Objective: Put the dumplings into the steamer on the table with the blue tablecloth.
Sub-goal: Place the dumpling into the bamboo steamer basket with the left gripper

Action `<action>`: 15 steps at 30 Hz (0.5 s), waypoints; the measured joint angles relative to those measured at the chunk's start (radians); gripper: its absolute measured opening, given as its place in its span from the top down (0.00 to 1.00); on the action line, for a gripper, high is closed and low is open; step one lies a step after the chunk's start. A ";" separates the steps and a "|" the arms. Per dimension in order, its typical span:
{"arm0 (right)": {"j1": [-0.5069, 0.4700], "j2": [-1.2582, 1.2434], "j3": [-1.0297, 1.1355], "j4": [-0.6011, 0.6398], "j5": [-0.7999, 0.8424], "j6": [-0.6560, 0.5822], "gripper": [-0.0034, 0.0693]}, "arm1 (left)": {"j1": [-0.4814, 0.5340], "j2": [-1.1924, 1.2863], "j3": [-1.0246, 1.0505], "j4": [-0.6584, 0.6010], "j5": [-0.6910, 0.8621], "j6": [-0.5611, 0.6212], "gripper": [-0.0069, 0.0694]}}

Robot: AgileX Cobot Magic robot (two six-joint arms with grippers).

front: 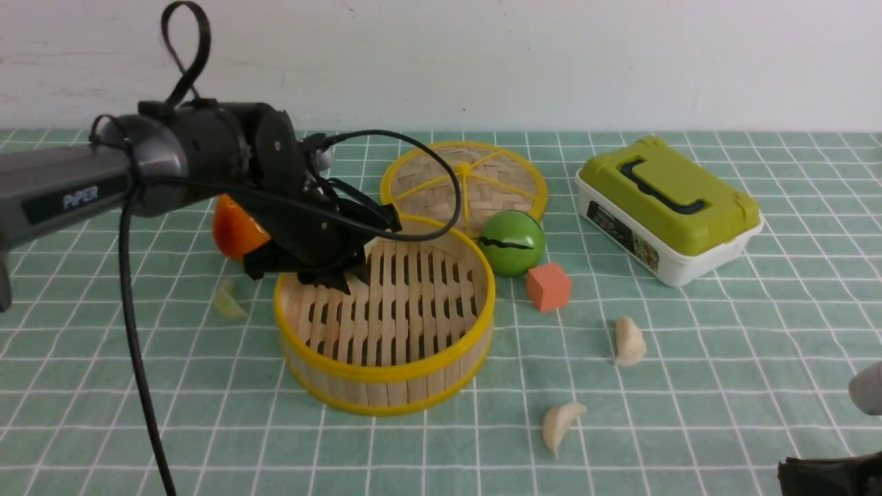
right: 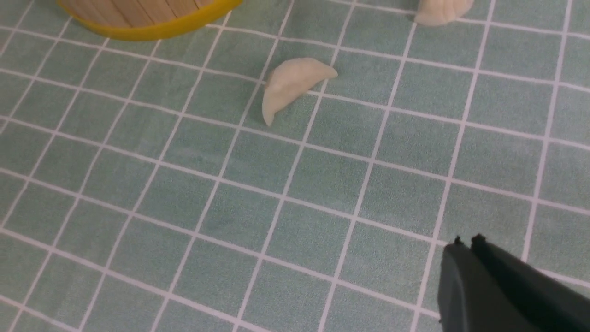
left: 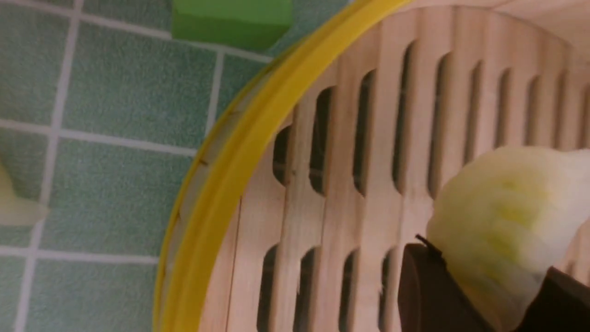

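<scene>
Surface (front: 689,427): teal grid cloth, flat, uncrowded in front.

Steamer (front: 386,372): mid-surface, upright. Slat floor bare where visible; the patch under the arm is hidden. Lid (front: 463,180) lies flat just behind it.

L pincer (front: 335,279): over steamer's back-left part, inside the rim line, clamped on one dumpling (left: 502,203). Wrist view shows it pale yellow-green between both fingers, slats close beneath. Can't tell if it touches the floor.

R pincer (right: 466,242): low at near right, fingers together, nothing in them, well apart from steamer.

Loose dumplings, 3 on cloth: one (front: 227,301) left of steamer, near its wall; one (front: 629,342) to the right, past an orange cube (front: 549,286); one (front: 561,426) front-right, nearest R pincer.

Step, as I read it: drop-off of no. 1; 3 to go.

To do it well:
- Ease down till the dumpling rests on slats, then part fingers, so no bounce.
- Keep off the wall, or it may perch on the rim.
- Lift straight up; watch the cable near the back rim.
- Leave floor room for the rest.
</scene>
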State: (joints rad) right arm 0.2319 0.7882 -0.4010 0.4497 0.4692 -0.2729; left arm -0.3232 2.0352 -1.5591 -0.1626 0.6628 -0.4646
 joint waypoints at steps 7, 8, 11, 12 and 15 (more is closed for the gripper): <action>0.000 0.000 0.000 0.004 0.000 -0.002 0.93 | 0.000 0.025 -0.010 -0.007 0.028 -0.013 0.54; 0.000 0.000 0.000 0.004 0.000 -0.003 0.93 | 0.000 0.022 -0.017 -0.009 0.039 -0.013 0.48; 0.000 0.000 0.000 0.004 0.000 -0.003 0.92 | 0.000 0.010 -0.055 -0.010 0.090 -0.013 0.36; 0.000 0.000 0.000 0.004 0.000 -0.003 0.92 | 0.000 0.005 -0.070 -0.007 0.105 -0.013 0.34; 0.000 0.000 0.000 0.007 0.000 -0.003 0.92 | 0.000 -0.027 -0.121 0.053 0.146 -0.008 0.29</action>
State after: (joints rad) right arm 0.2319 0.7882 -0.4010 0.4563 0.4692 -0.2760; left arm -0.3233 2.0083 -1.6803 -0.1100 0.8088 -0.4731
